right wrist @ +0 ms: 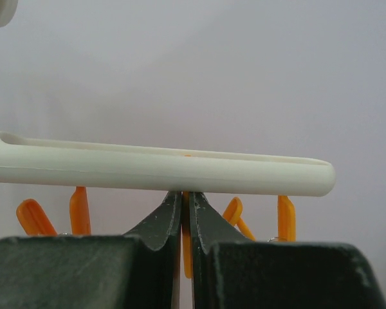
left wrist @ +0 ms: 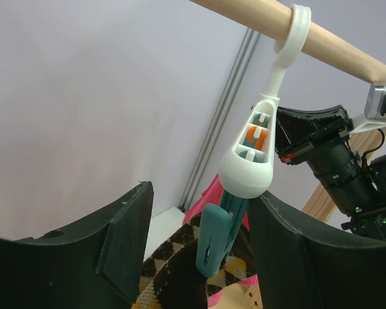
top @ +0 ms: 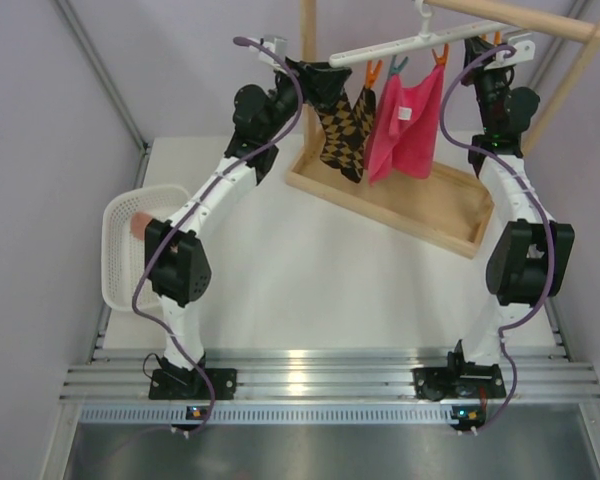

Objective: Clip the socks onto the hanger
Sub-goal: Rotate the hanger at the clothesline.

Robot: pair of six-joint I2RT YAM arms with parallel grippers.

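Straddling the teal clip [left wrist: 212, 241] with a gap on each side, our left claw [left wrist: 201, 215] stood open, probably to let that clip bite the socks [left wrist: 170, 261] beneath it. Our right claw [right wrist: 185, 201] was pinched shut on an orange clip [right wrist: 186, 248] under the hanger [right wrist: 154, 170], steadying the bar, we judged. It hung from the wooden rack [top: 400, 195] at the worktop's [top: 310, 280] far edge. We could read no writing; the pink cloth's [top: 405, 145] white tag [top: 404, 113] was too small.

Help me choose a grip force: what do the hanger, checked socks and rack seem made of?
Hanger: smooth, slightly glossy white plastic with a moulded look.
Socks: soft matte knit fabric that drapes in folds; the fibre is unclear.
Rack: probably bare light wood, judging by its tan matte surface.
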